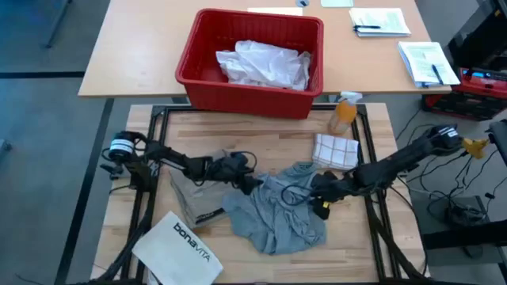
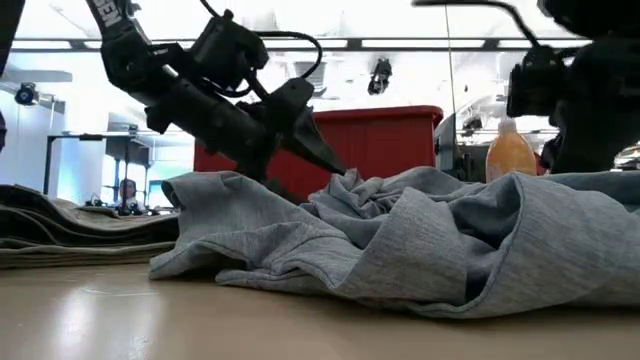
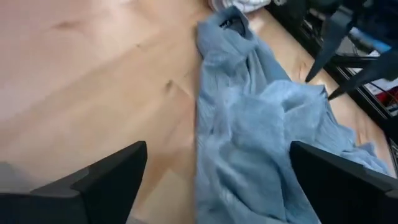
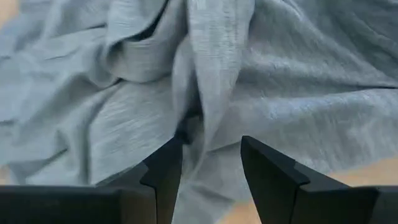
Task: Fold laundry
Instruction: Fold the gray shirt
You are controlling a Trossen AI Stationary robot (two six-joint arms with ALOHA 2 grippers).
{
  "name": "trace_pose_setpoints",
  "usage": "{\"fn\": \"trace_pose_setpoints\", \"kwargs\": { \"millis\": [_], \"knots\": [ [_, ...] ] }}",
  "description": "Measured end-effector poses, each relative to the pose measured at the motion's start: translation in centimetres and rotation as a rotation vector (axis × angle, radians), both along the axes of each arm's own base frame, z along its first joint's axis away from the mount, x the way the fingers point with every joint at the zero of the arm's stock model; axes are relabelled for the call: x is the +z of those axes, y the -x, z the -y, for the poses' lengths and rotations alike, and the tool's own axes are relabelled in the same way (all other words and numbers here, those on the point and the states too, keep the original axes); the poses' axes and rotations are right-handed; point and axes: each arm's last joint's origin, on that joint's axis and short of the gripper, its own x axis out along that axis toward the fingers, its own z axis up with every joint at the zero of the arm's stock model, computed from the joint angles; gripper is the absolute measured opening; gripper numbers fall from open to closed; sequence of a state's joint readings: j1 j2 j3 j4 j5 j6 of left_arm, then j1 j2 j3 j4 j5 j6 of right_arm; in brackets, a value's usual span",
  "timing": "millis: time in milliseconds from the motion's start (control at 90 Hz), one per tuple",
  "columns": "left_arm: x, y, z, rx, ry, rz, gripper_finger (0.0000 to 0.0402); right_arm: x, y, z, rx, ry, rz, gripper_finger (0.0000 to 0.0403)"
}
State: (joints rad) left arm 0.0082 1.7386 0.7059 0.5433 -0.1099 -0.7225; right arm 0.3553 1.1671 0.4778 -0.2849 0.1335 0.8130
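A grey T-shirt (image 1: 277,212) lies crumpled on the middle of the wooden table (image 1: 261,134). A khaki-tan piece (image 1: 192,198) lies flat to its left, under my left arm. Crumpled white material (image 1: 265,63) is heaped in the red basket (image 1: 198,67) on the far desk. My left gripper (image 3: 217,155) hovers wide open over the T-shirt's left part, slanting down toward it (image 2: 335,160). My right gripper (image 4: 211,146) is open at the shirt's right side (image 1: 310,191), with a raised fold (image 4: 214,93) between its fingers. My right gripper has its fingers on either side of a raised fold of the grey T-shirt (image 4: 211,118), coming down on it from above. I cannot tell whether the fingers (image 4: 163,167) touch the cloth. The shirt lies slack on the table.
A stiff white bag printed "bonavita" (image 1: 178,247) lies at the near left. A folded checked cloth (image 1: 333,150) and an orange spray bottle (image 1: 343,115) stand at the far right of the table. Papers (image 1: 379,21) lie on the far desk.
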Motion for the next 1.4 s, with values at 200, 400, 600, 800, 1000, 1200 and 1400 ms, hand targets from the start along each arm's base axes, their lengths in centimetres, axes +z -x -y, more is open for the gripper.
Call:
{"fn": "trace_pose_setpoints", "kwargs": {
  "millis": [200,400,600,800,1000,1200,1400],
  "knots": [
    [0.9,-0.7,-0.8,-0.073,-0.080,0.053,0.0280,-0.9,-1.1,-0.4,0.009,0.002,0.017,0.0086],
    [0.3,-0.7,-1.1,-0.112,-0.070,0.015,0.0201,-1.2,-1.1,-0.4,0.001,0.000,-0.002,0.0007],
    [-0.9,-1.3,-1.8,-0.123,-0.023,-0.018,0.0148,-1.1,-1.2,-0.4,-0.004,-0.007,0.002,0.0019],
    [-1.4,-3.5,-1.9,-0.177,0.007,-0.014,0.0133,-1.1,-1.2,-0.4,-0.003,-0.006,0.003,0.0016],
    [-1.0,-4.0,-2.0,-0.202,-0.008,-0.067,0.0149,-1.1,-1.1,-0.4,0.013,-0.002,0.000,0.0002],
    [-1.2,-3.7,-2.2,-0.194,0.010,-0.119,0.0147,-1.1,-1.1,-0.4,0.023,0.003,0.001,0.0001],
    [2.7,-3.3,-2.0,-0.163,-0.044,-0.001,0.0182,-1.1,-1.1,-0.5,0.034,-0.010,-0.004,0.0000]
  ]
}}
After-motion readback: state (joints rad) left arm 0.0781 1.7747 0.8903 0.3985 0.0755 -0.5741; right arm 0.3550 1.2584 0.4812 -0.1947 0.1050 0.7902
